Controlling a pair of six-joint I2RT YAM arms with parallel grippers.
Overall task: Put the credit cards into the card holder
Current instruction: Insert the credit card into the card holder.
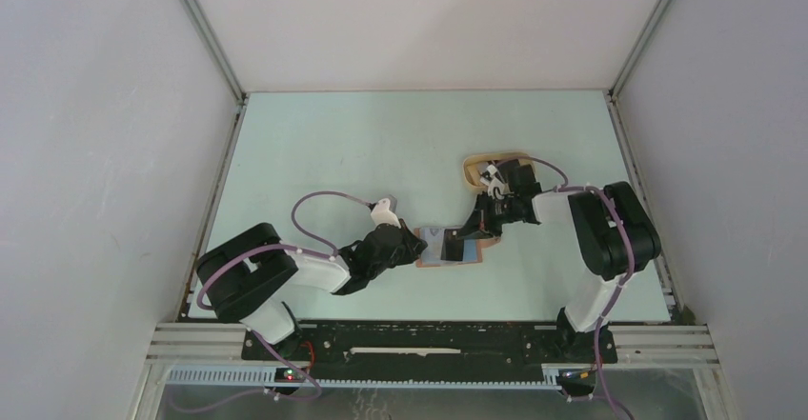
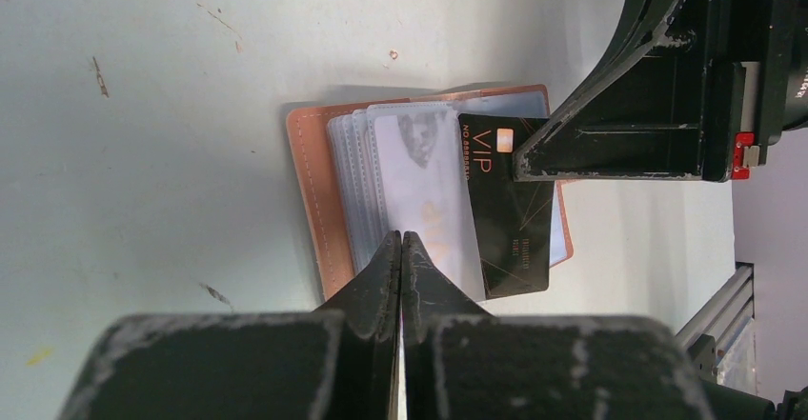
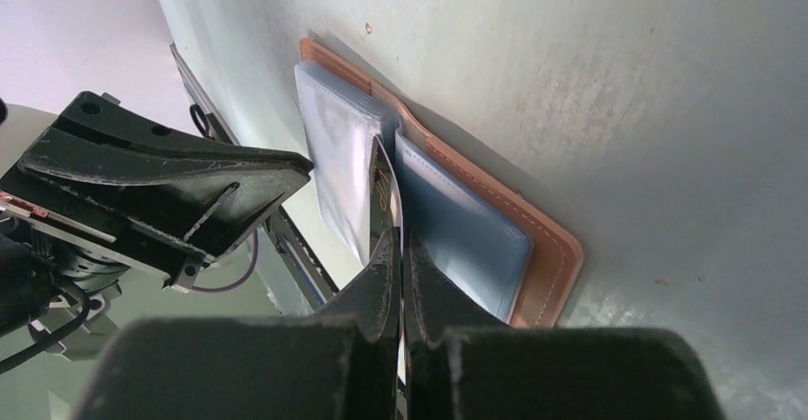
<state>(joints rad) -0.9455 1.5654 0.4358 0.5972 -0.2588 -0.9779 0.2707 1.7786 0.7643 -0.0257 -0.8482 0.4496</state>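
Note:
The card holder [image 1: 440, 250] lies open on the table, reddish-brown outside [image 2: 307, 182] with pale clear sleeves [image 2: 410, 182] inside. My right gripper [image 3: 398, 239] is shut on a black credit card marked VIP [image 2: 510, 215]. It holds the card on edge [image 3: 386, 187] over the fold, between the sleeves [image 3: 457, 230]. In the top view it is at the holder's right half [image 1: 476, 232]. My left gripper [image 2: 401, 237] is shut, its tips resting on the sleeves at the holder's left side [image 1: 417, 245]. No other cards are visible.
A tan oval tray [image 1: 474, 165] sits just behind the right gripper, mostly covered by the right wrist. Grey walls enclose the pale green table [image 1: 333, 153] on three sides. The arm bases and a metal rail [image 1: 429, 344] run along the near edge.

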